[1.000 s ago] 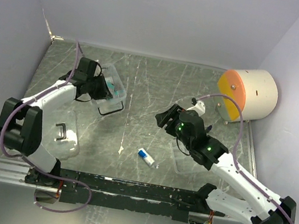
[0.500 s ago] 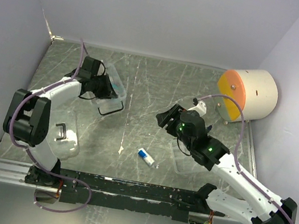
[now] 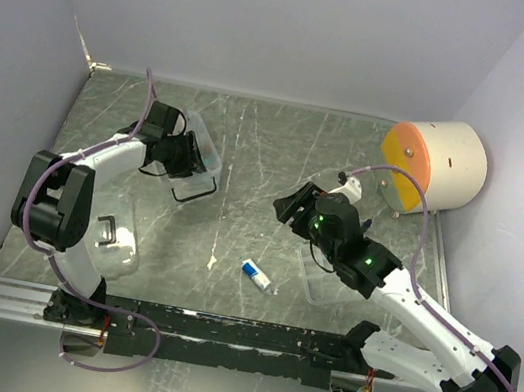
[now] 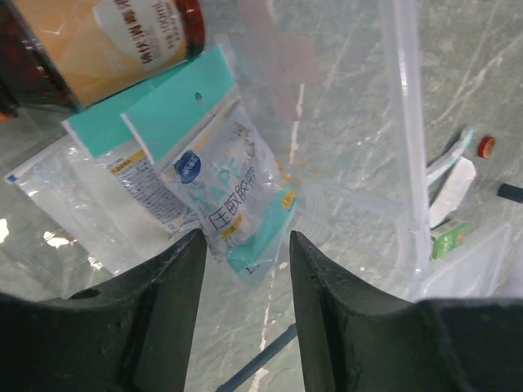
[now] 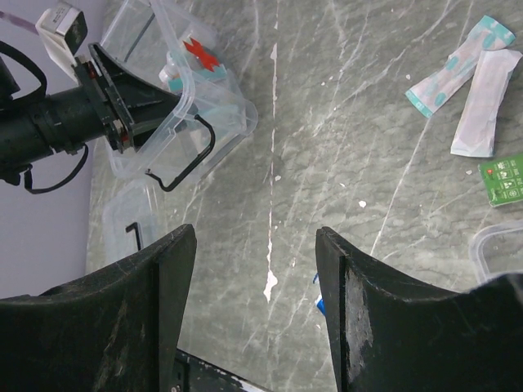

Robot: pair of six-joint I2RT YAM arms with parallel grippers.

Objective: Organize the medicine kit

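Note:
The medicine kit's clear box [image 3: 206, 158] stands at the back left with its black wire latch [image 3: 192, 190] hanging at the front. My left gripper [image 3: 186, 154] is open, its fingers inside the box. In the left wrist view the gripper [image 4: 243, 245] is just above teal-and-white packets [image 4: 221, 196], beside a brown bottle with an orange label [image 4: 106, 41]. The clear lid with the black handle [image 3: 111, 233] lies near the left arm's base. My right gripper [image 3: 288, 207] is open and empty above the table's middle [image 5: 255, 237]. The clear tray insert [image 3: 320, 282] lies under the right arm.
A white-and-blue tube [image 3: 255, 275] lies at the front centre. Two teal-and-white sachets [image 5: 462, 61] and a green packet [image 5: 507, 178] lie right of centre. The large cream-and-orange cylinder [image 3: 435, 164] stands at the back right. Walls close the table's back and sides.
My left arm has shifted a little to the right and reached deeper into the box. The right arm has not moved.

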